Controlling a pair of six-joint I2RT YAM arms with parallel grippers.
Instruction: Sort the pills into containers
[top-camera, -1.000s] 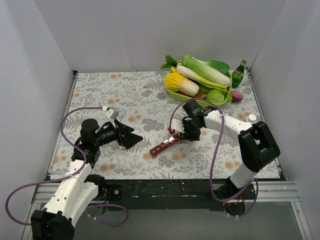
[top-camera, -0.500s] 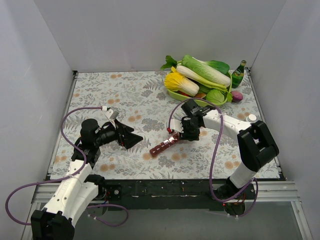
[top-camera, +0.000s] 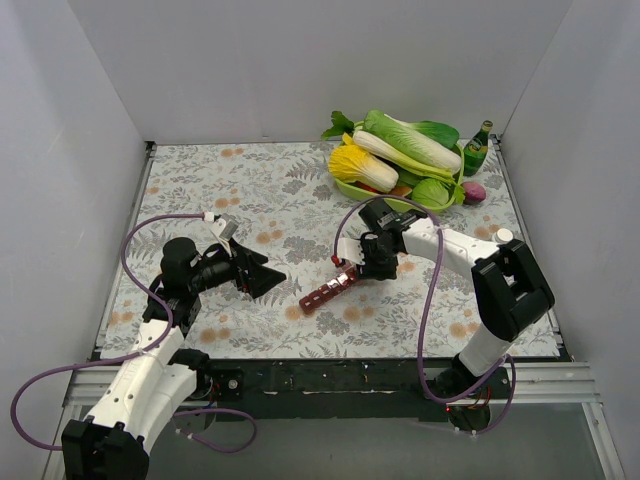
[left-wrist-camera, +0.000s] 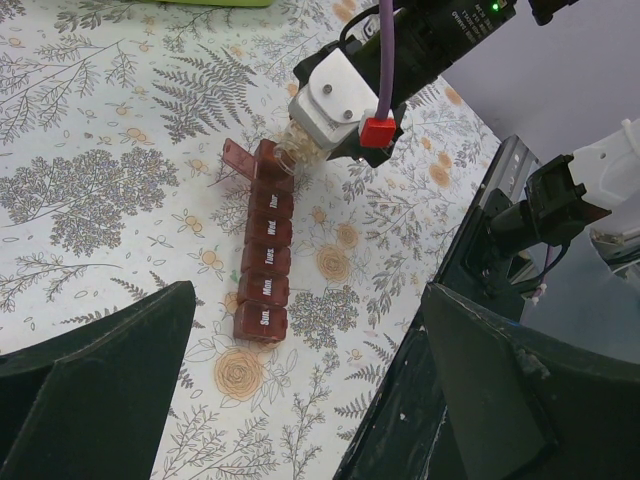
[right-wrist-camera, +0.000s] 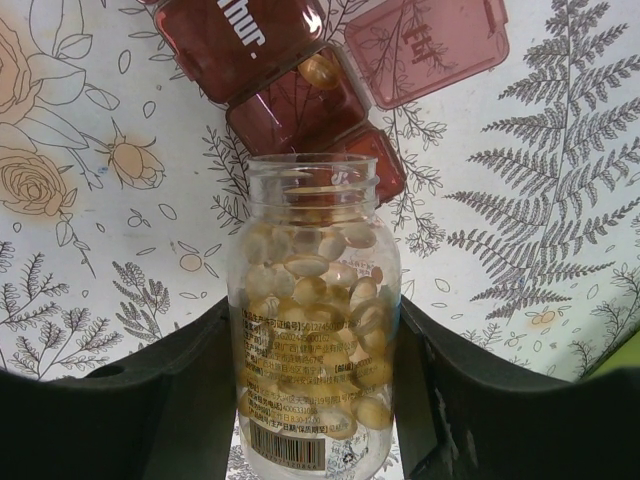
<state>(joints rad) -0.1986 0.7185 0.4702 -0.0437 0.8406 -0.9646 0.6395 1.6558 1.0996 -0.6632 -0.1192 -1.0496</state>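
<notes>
Right claw (right-wrist-camera: 315, 400) clamped on an uncapped bottle (right-wrist-camera: 315, 300), its mouth at the open end compartments of the red organizer (left-wrist-camera: 265, 250), which lies mid-surface (top-camera: 250, 180) between the arms. One pill (right-wrist-camera: 320, 70) lies inside. Left claw (left-wrist-camera: 300, 390), jaws apart, hovers nearby.

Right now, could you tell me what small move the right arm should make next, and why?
Probably tilt the pill bottle back slightly so no more spills out: the right gripper holds it uncapped with its mouth at the pill organizer's open compartment, where one capsule already lies.
</notes>
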